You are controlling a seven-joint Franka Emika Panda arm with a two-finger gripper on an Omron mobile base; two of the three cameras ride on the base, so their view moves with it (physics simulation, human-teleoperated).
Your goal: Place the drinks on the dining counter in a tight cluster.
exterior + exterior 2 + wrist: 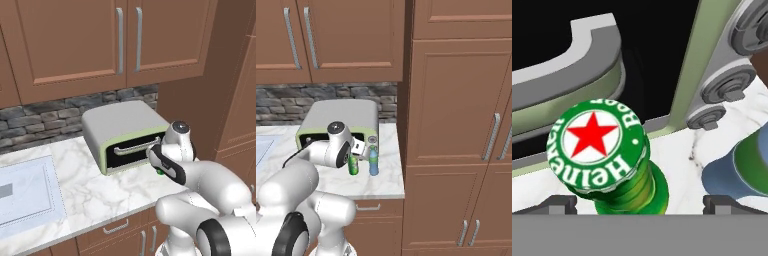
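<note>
Hidden for the most part in the left base view: green bottle [160, 172], reduced to a sliver of green behind the white arm; cut off in the hand view: pale-blue bottle [743, 167], only its blue lower body and a band of green label showing at the right edge; toaster oven [341, 120] with its dark window and grey handle [567, 65] seen only in part up close, three grey knobs [731, 90] down its right side, the topmost clipped by the frame. End effector [356, 150] spread wide — both dark finger tips [557, 204] low in the hand view, one to each side of the green bottle's neck, well clear of the glass, nothing grasped, nothing touched; green cap with red star and white lettering [596, 144] directly beneath the hand. In the right base view, green bottle [353, 165] upright on the marble worktop [381, 182] just in front of the toaster oven's right end, pale-blue bottle [373, 161] upright just beside it on the side nearer the tall brown cabinet [456, 125]; whether the two bottles touch, hard to make out. Sink basin [25, 192] at the far left of the worktop — cut by the frame edge; stone backsplash [45, 120] and brown wall cabinets [75, 45] behind.
</note>
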